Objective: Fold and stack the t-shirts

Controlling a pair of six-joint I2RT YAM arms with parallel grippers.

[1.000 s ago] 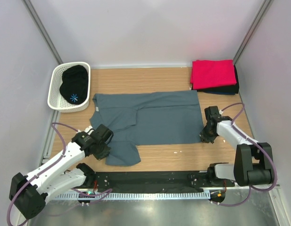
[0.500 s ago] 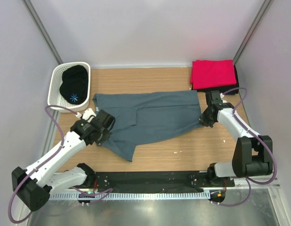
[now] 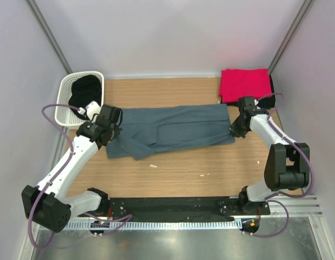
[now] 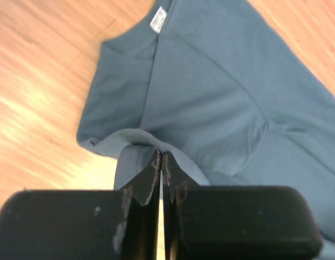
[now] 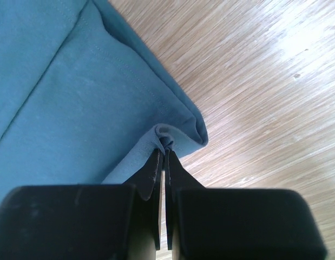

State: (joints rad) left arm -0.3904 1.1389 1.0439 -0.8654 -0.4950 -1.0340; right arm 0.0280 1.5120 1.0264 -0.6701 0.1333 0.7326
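**Slate shirt mid-fold, both ends pinched**

Slate t-shirt [image 3: 178, 129] lies as a long band across the middle of the worktop [image 3: 199, 173]. It runs from beside the white basket [image 3: 63, 111] in the far-left corner to just short of the red t-shirt [image 3: 244, 84] in the far-right corner.

Left gripper [image 4: 161, 158]: jaws pressed together, pinching a fold of cloth at the collar end (neck label shows just beyond it). Right gripper [image 5: 163, 151]: jaws also together, nipping the doubled hem corner at the right end.

Handling, as I judge it:
- Light, limp and thin, with no stiffness of its own, so it sags and creases wherever it is unsupported.
- Not fragile. It likely slides easily on the smooth wood.
- Best held at 2 matching corners or edges, hem and shoulder, with the cloth kept taut between them.

Against 1 second ago:
- Then the shirt lay spread wide, its near edge and 1 sleeve well toward the near edge of the worktop.
- Both grippers have since carried that near edge toward the far side, and the shirt is now roughly half as deep.
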